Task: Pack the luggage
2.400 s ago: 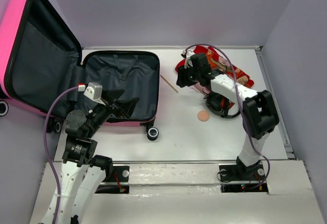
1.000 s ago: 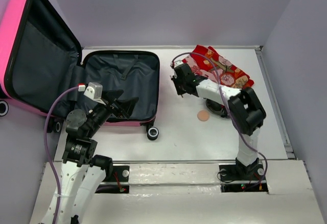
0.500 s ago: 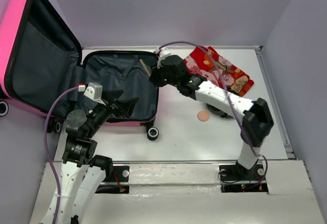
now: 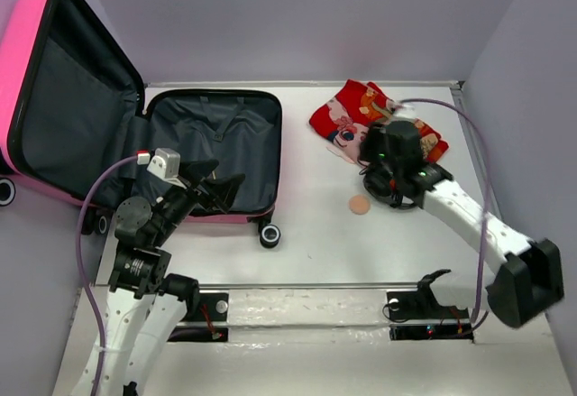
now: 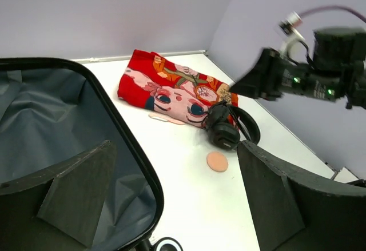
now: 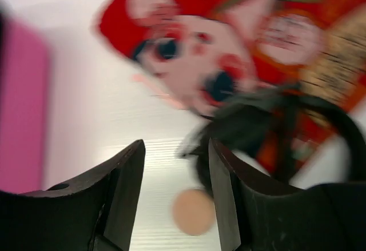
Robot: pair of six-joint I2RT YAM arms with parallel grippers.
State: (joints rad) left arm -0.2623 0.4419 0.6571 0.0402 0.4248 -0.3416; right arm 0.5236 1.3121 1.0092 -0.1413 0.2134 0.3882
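My right gripper (image 6: 176, 148) hovers with its jaws spread and nothing between them, over the spot where the headphones lie on the edge of the cloth. My left gripper (image 5: 176, 148) is spread wide too, empty, at the near rim of the luggage (image 4: 20, 62). The luggage lies open at the far left of the worktop (image 4: 315, 234), lid propped up, and its grey lining has a thin wooden stick on it.

The red printed cloth (image 4: 347, 116) is far right. The black headphones (image 5: 229, 128) overlap its near edge, a peach disc (image 4: 360, 205) sits just beside them, and a thin pale strip (image 5: 166, 118) lies by the cloth.

I judge the headphones are next. The right wrist view is blurred, so I'd settle first. Then I'd come down on the headband rather than a cup, keep the fingers off the cloth, and lift high enough to clear the zipper rim.
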